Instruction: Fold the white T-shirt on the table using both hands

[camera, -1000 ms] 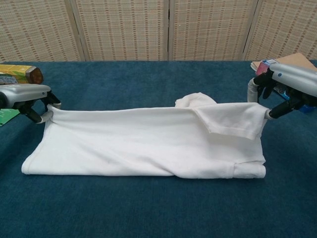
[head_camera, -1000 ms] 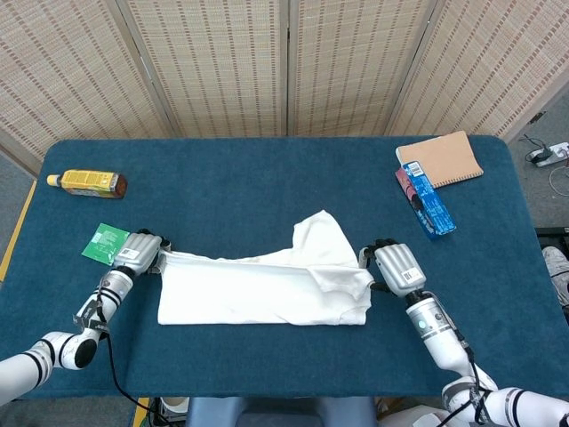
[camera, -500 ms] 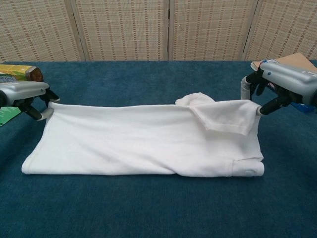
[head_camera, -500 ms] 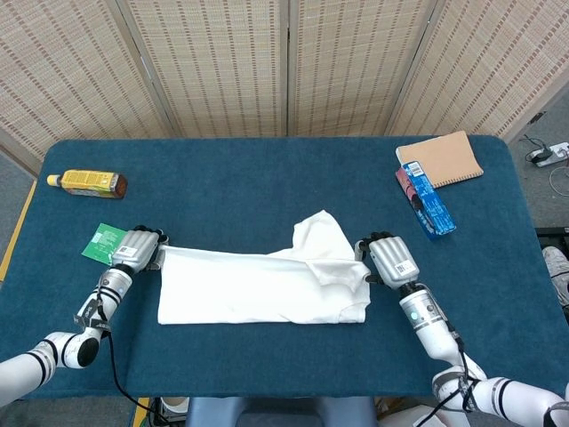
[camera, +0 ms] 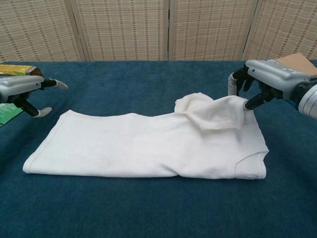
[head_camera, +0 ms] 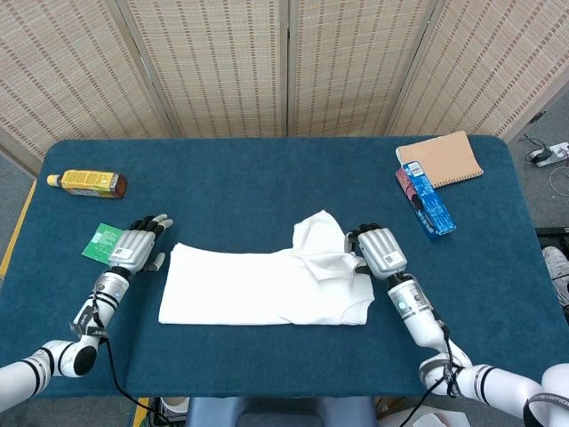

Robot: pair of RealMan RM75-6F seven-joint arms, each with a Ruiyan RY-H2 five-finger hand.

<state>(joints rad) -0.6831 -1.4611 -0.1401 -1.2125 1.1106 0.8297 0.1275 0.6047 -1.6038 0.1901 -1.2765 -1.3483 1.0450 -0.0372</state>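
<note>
The soft, limp T-shirt [head_camera: 267,289] was judged best pinched at corners; the right hand [head_camera: 379,251] gripped its sleeve, the left hand [head_camera: 140,246] was spread, empty.

Blue counter [head_camera: 240,178] bearing a folded white T-shirt [head_camera: 258,289], yellow bottle [head_camera: 86,184], green packet [head_camera: 105,242], brown notebook [head_camera: 442,158] and blue box [head_camera: 428,199]

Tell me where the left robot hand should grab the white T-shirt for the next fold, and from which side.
Probably the far-left corner of the white T-shirt, approached from the left. The left robot hand is open just beside that corner, and the edge there lies flat and bare. The right robot hand pinches the opposite far edge, so the grips would match.
</note>
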